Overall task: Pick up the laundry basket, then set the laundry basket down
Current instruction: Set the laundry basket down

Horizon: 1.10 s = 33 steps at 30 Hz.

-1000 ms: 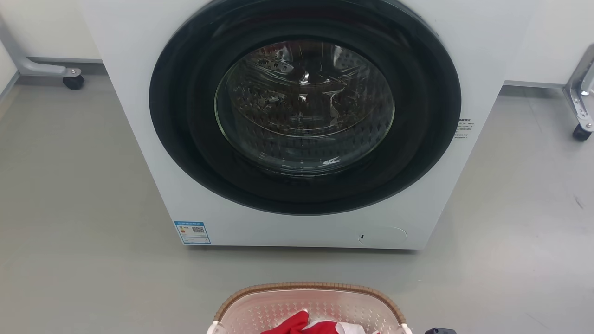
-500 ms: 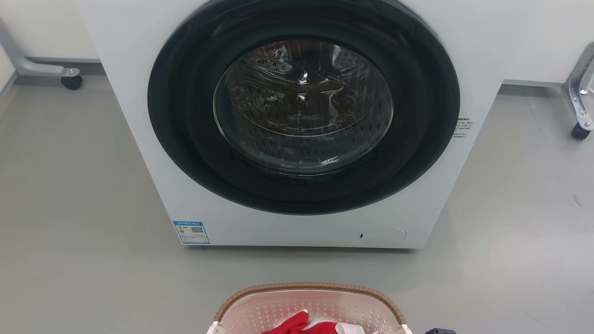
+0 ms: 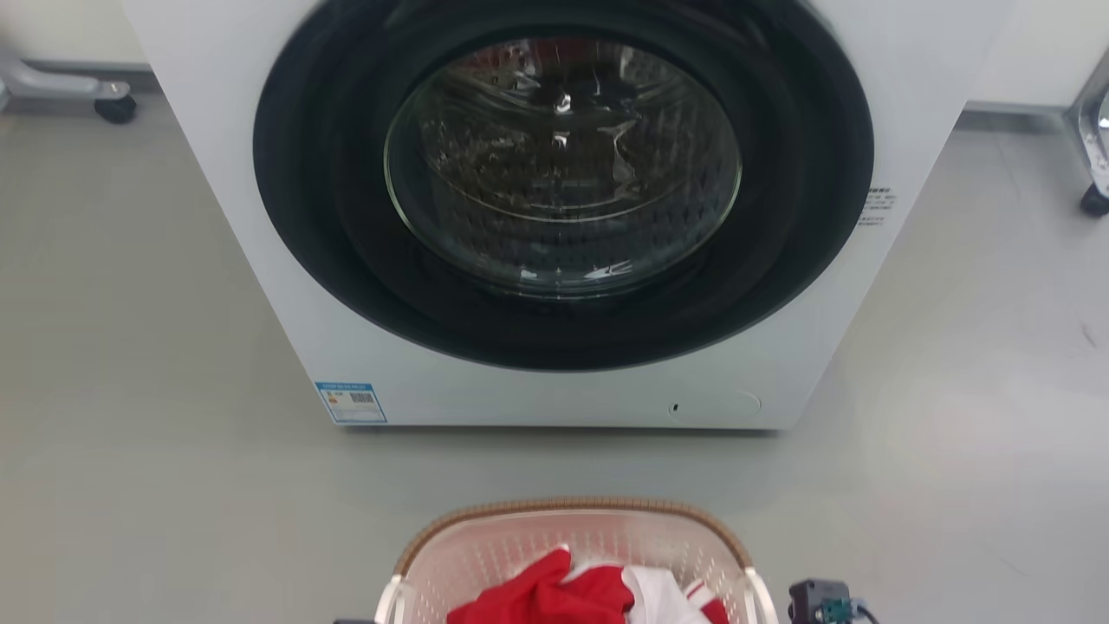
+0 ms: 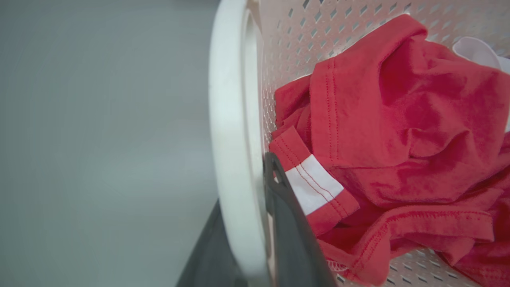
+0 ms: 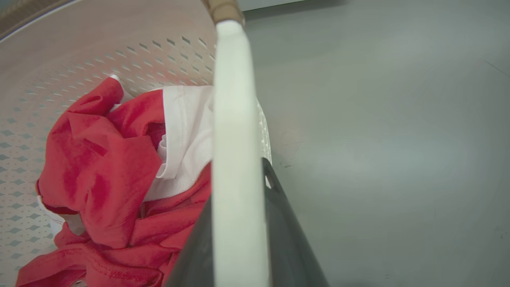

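left gripper (image 4: pixel 245 187) clamped on laundry basket (image 3: pixel 520 548) left handle, right gripper (image 5: pixel 237 183) clamped on right handle.

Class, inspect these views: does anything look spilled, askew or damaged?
Nothing stands out. The laundry basket is square to the washing machine, the clothes lie inside it, and the left gripper and right gripper each clamp a handle.

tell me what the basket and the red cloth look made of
The laundry basket: apparently moulded plastic, cream, smooth, punched with rows of small holes; its brown rim only looks woven. The red garment: soft matte knit fabric, maybe cotton, creased, with stitched hems.
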Tool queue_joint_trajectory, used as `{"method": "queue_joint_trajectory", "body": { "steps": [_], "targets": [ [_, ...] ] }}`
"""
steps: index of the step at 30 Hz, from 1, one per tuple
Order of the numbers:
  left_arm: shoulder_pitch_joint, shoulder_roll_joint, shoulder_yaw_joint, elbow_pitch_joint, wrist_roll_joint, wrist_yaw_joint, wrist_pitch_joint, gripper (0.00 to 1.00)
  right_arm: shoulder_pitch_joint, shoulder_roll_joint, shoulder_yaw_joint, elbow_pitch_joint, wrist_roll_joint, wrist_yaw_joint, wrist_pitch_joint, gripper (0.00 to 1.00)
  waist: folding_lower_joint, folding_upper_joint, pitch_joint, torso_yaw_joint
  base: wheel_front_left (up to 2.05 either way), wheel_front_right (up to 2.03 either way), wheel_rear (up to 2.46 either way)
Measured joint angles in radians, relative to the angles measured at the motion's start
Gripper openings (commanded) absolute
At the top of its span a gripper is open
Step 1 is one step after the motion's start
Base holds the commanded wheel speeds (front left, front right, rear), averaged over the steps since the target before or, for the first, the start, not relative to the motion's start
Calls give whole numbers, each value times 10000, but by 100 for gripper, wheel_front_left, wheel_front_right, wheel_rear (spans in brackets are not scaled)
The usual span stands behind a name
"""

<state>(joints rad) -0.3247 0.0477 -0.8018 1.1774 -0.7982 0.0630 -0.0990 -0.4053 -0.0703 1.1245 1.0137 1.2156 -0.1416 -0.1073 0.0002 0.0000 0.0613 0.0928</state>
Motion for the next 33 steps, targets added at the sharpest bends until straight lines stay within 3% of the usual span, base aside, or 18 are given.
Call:
{"method": "queue_joint_trajectory", "body": {
  "steps": [33],
  "targets": [
    [-3727,-21,376,-548,-12,251,-711,0,-4457,-42,-307,1183,-514,21,-894,0,0,2,4424,79,0,0,0]
  ]
}}
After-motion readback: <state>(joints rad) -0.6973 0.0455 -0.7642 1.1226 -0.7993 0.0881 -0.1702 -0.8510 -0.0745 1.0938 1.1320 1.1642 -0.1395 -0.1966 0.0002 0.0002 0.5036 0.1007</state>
